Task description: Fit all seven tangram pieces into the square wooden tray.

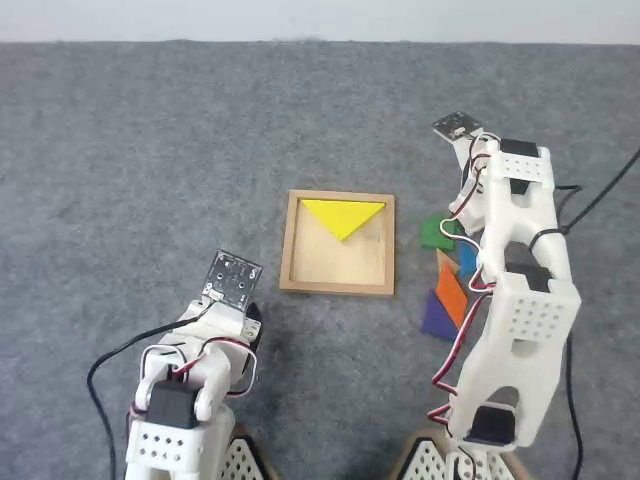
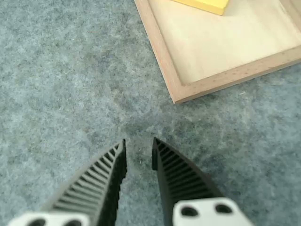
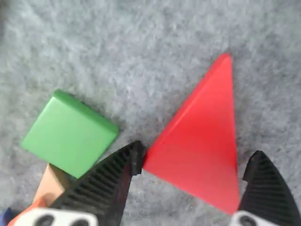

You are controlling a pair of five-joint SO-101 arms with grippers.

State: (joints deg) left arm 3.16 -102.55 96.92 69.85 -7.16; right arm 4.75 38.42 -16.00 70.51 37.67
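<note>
The red triangle [image 3: 202, 141], judged light, stiff and smooth, lies flat on the grey felt [image 3: 141, 47] and is straddled by the right gripper [image 3: 196, 160], which is spread wide and empty. Its straight edges are best pinched. The green square [image 3: 70, 132], just beside one finger, may be nudged. The left gripper [image 2: 138, 141], barely parted, holds nothing near the tray [image 1: 337, 290], where a yellow triangle [image 1: 342, 216] is seated.

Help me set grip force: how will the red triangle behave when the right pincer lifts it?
The red triangle looks like a stiff, flat block, so it probably won't bend. Its smooth angled edges may slip from the right pincer. Lying flat on carpet, it shouldn't roll.
</note>
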